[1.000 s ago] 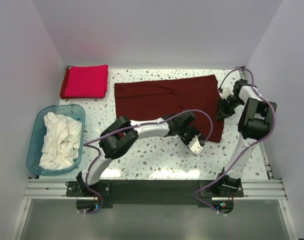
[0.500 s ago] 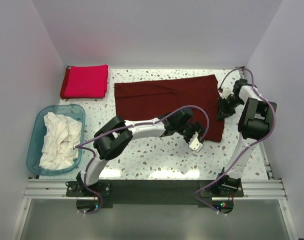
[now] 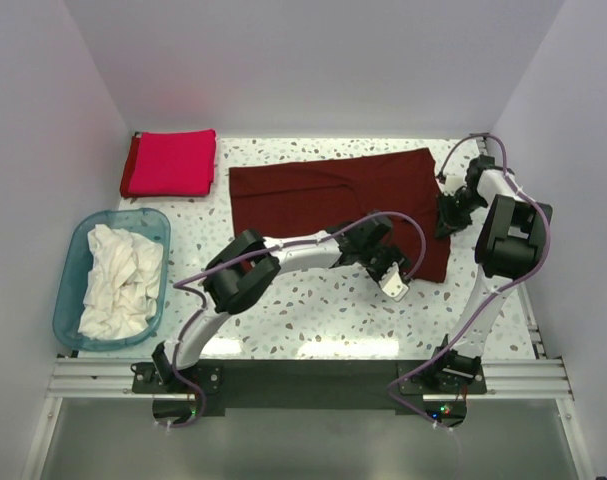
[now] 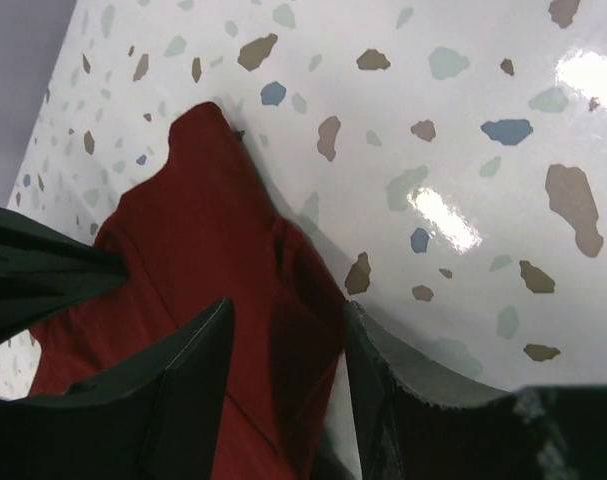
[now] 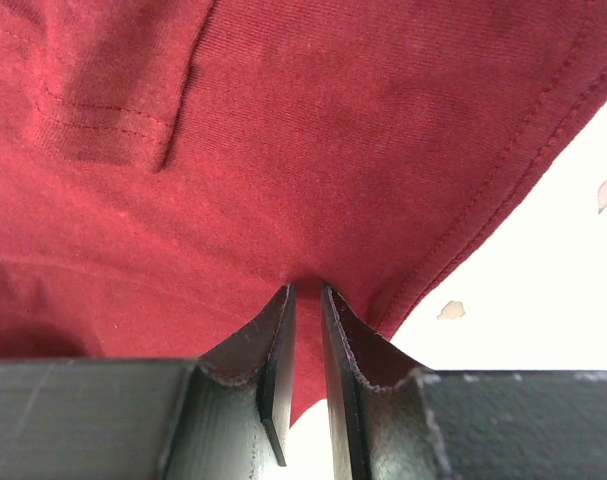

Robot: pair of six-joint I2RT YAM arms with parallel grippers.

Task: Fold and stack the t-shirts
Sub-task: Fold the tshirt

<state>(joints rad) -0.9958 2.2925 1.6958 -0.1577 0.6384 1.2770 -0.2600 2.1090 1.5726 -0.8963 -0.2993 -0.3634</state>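
Maroon t-shirt (image 3: 333, 195) lies flat, long axis L-R across surface (image 3: 313, 320), lightly creased, prob. folded once. R hand (image 5: 305, 292) pinches its right edge. L hand (image 4: 288, 312) sits part-open astride the near-right corner.

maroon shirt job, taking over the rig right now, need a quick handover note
Left gripper: open, astride the near right corner of the maroon shirt.
Right gripper: shut on that shirt's right edge.
Red shirt: folded, far left corner. White shirts: heaped in the tub.
Done: red folded. Left: fold maroon, stack on red, then the whites.
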